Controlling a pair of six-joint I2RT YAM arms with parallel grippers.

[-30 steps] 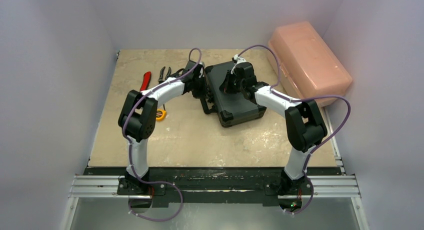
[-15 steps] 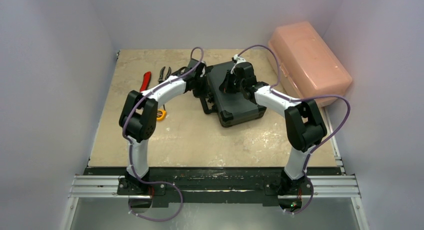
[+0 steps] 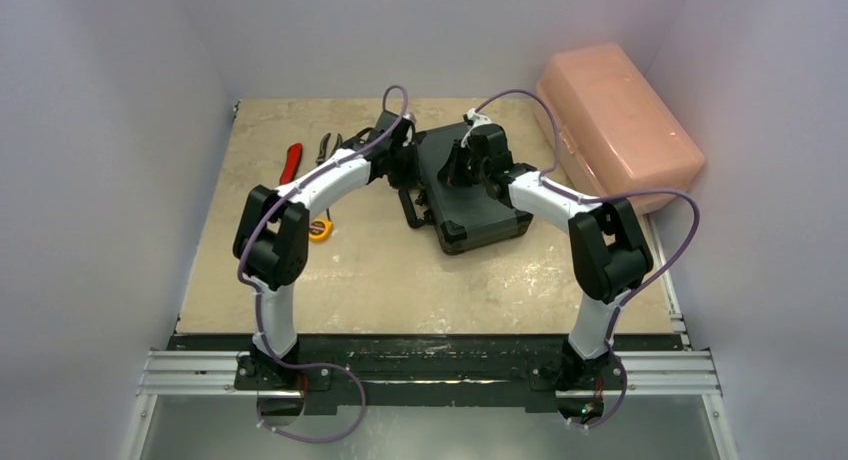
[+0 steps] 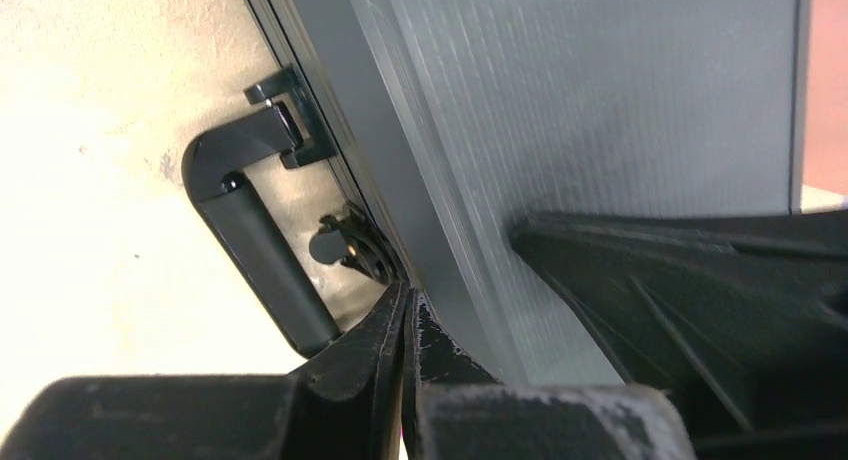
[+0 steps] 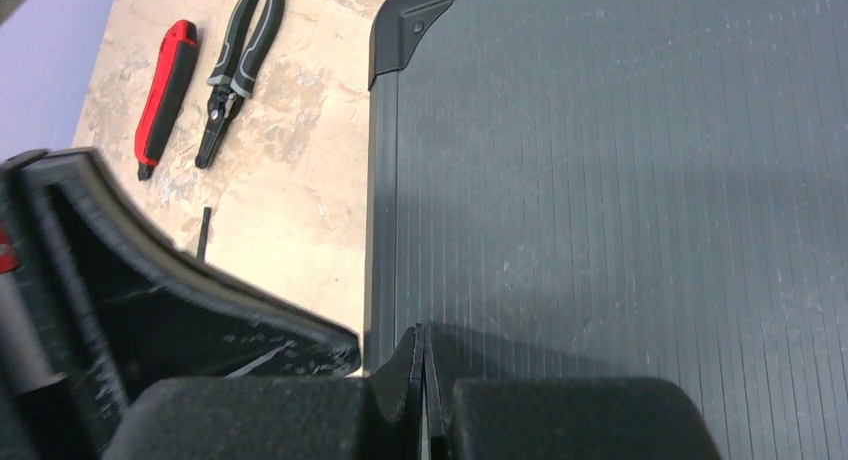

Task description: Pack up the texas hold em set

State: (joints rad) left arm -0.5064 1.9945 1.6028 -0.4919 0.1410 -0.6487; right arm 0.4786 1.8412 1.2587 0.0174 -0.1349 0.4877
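Looking over the tan surface (image 3: 400,270), the biggest thing on it is the closed pink box (image 3: 620,120) at the far right. The black briefcase (image 3: 480,220) lies mid-surface at an angle with its lid shut and its handle (image 4: 255,240) on the left side. My left fingers (image 4: 370,345) are pinched together on nothing, tips at the case's edge just beside the handle. The right fingers (image 5: 400,370) are also pressed together and empty, over the ribbed lid. Pliers (image 5: 240,60) and a red-handled tool (image 5: 165,80) lie far left, with the yellow tape measure (image 3: 318,229) nearer.
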